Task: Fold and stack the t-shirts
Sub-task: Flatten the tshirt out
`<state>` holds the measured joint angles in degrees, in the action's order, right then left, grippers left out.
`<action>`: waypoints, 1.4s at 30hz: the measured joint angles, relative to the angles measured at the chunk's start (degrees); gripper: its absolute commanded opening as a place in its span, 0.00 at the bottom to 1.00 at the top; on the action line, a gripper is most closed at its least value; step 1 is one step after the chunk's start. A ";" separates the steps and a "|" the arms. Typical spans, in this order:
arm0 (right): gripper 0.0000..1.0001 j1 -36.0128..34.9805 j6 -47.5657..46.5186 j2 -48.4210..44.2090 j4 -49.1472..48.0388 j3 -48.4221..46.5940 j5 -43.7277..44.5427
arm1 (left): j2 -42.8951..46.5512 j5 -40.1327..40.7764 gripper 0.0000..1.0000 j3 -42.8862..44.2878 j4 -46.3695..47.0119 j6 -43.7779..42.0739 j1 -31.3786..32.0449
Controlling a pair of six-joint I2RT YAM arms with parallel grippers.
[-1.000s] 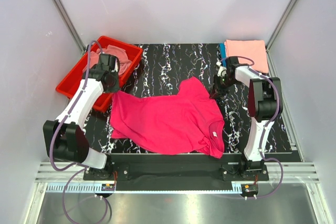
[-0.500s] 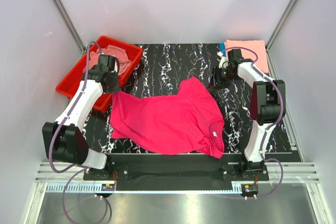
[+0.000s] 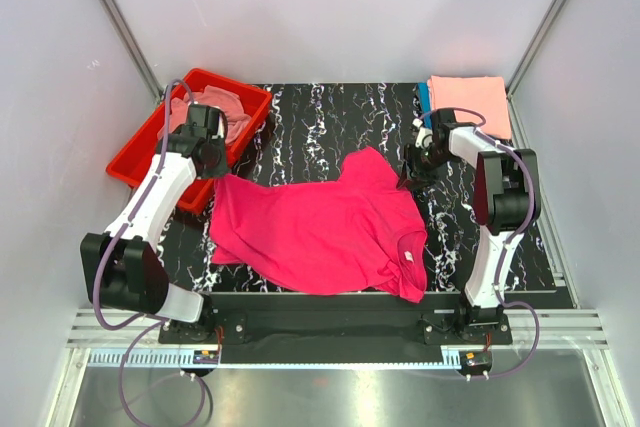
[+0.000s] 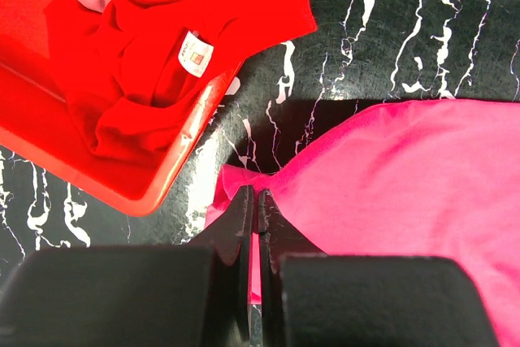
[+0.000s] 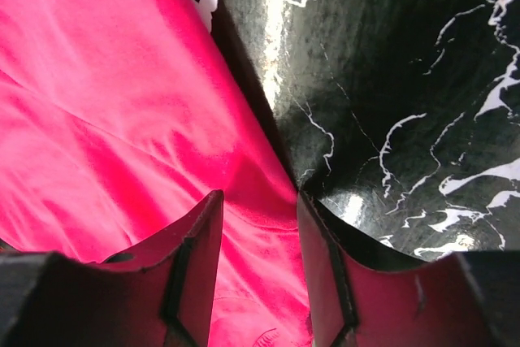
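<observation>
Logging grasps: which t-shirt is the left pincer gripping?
The magenta t-shirt spread on the table; the left pincer pinches its corner. The red t-shirt lies crumpled in the tray.

Magenta t-shirt [image 3: 320, 232] spread, wrinkled, centre; salmon t-shirt [image 3: 472, 105] folded far right; red t-shirt [image 4: 154, 62] crumpled far left

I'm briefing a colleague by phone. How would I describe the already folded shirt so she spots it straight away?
Look at the black marbled table and go to its far right corner. There lies the salmon-peach t-shirt, the only one folded flat and square; the magenta t-shirt sprawls mid-table.
</observation>
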<state>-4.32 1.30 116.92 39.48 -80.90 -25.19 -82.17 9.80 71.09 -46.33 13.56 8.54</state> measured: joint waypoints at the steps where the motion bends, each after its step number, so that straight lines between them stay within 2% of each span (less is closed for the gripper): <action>1: 0.50 0.11 0.04 0.00 0.26 0.04 0.07 | 0.00 0.00 0.00 0.00 0.00 0.00 0.00; 4: 0.49 0.33 -0.02 -0.02 0.24 0.04 -0.35 | 0.00 0.00 0.00 -0.17 0.31 0.00 0.00; 13: 0.23 2.78 -0.26 1.01 -0.85 1.22 -5.11 | -0.02 -0.11 0.00 -0.44 0.98 0.00 0.00; 16: 0.19 3.61 -0.26 1.40 -1.11 1.22 -5.97 | -0.13 -0.04 0.00 -0.44 0.98 -0.02 0.00; 19: 0.00 3.96 -0.42 1.44 -1.22 1.18 -5.81 | -0.44 -0.02 0.00 -0.44 1.01 -0.02 0.00; 27: 0.00 3.98 -0.39 -0.33 -1.38 1.11 -1.68 | -1.20 1.90 0.00 -0.31 0.98 -0.11 0.00; 31: 0.00 3.96 -0.42 -9.57 -1.99 1.11 4.81 | -1.18 4.00 0.00 2.10 1.11 -1.29 0.00; 36: 0.00 3.96 -0.46 -26.80 -5.31 -1.66 12.94 | -0.42 5.77 0.00 11.19 2.95 -3.65 0.00; 42: 0.00 3.96 -1.55 -42.82 -12.59 -10.78 20.35 | 7.19 6.08 0.00 20.52 9.51 -6.23 0.02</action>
<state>-0.36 -0.25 74.11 26.89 -91.68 -4.84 -74.98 15.88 91.61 -36.82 7.33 8.56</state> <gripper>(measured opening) 0.010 0.020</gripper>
